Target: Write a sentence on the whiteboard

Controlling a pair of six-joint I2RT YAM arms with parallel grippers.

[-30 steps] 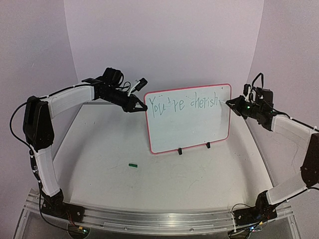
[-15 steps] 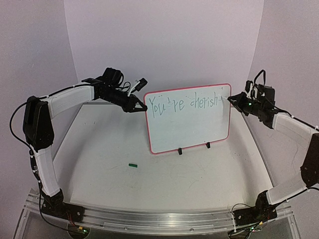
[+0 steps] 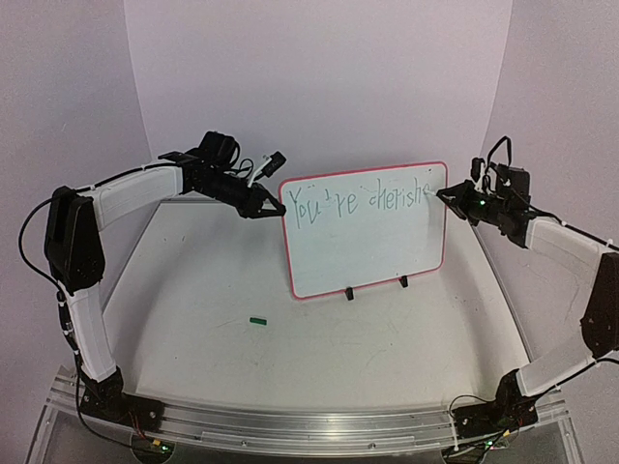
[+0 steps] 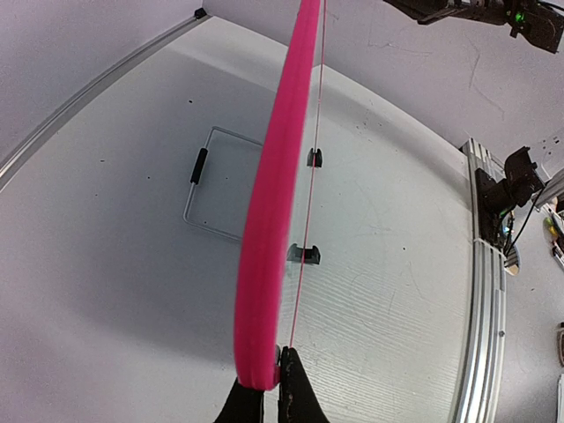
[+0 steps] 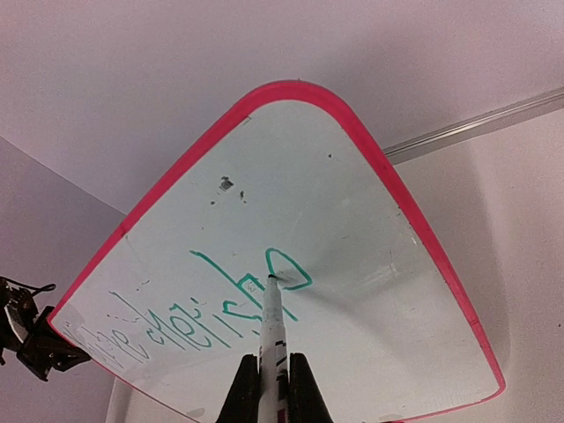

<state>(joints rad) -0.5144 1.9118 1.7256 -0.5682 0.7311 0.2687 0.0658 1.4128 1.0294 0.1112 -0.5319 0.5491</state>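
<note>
- The writing step is under way: the right gripper (image 3: 447, 198) is pinching a marker (image 5: 271, 326) tight between its fingers and pressing the tip against the upper right part of the whiteboard (image 3: 368, 242).
- The left gripper (image 3: 271, 207) is clamping narrowly on the board's red frame at its upper left edge, steadying it against the push of the pen.
- The whiteboard is standing upright on its two black clip feet (image 3: 349, 293) just right of the middle of the table (image 3: 193, 290), with its face turned toward the near side.
- The sentence (image 3: 358, 201) is running in thin green strokes along the top of the board, and it is reading "You're cherishe" so far, the last letter sitting just beside the right frame.
- In my judgement the last letter is still under way, so the next move is calling for keeping the tip on the top line and finishing it, with a light touch so the board is not tipping.
- A small green piece (image 3: 257, 320) is lying on the table near the middle, well apart from the board.
- No brand or label is showing clearly enough to read.
</note>
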